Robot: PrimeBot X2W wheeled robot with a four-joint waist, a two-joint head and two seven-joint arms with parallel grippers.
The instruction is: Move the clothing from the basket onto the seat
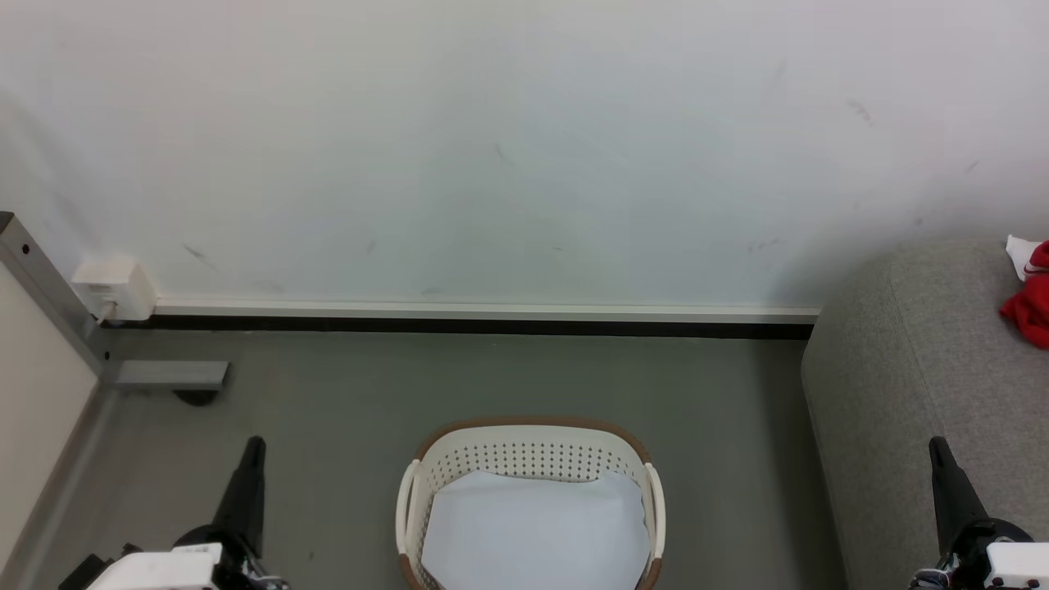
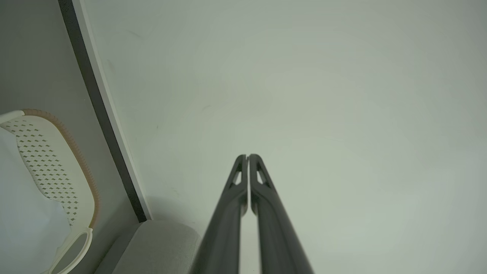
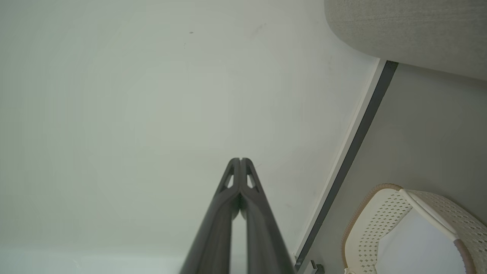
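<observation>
Clothing [image 1: 1031, 307]: a red bundle at the far right edge of the head view, cut off by the frame, so I can't make out its full shape or any stripes. There's a white bit at its top, and I can't tell if that's trim or a separate piece. It lies on top of the seat [image 1: 901, 369], well apart from the basket [image 1: 524, 459].

Seat: light grey with a rounded corner, on the right side of the head view, cut off at the right and bottom edges. Part of it also shows at the top right of my right wrist view and the bottom left of my left wrist view.

Basket: bottom centre of the head view, with its near end cut off by the bottom edge. It has perforated white walls, a brown rim and white handles. A plain white cloth [image 1: 533, 533] covers the inside, and anything under it is hidden.

My left gripper [image 2: 248, 156] has its fingers pressed together with nothing between them. My right gripper [image 3: 240, 160] is the same, tips touching and empty. In the head view they sit lower left and lower right, either side of the basket, touching neither it nor the clothing.

Around: grey floor [image 1: 328, 410], with a strip of it between basket and seat. The white wall [image 1: 492, 164] is scuffed, with a pale skirting [image 1: 492, 311] over a dark line. At the left edge are a grey metal post [image 1: 49, 295], a white box [image 1: 115, 287] and a grey foot [image 1: 172, 374].
</observation>
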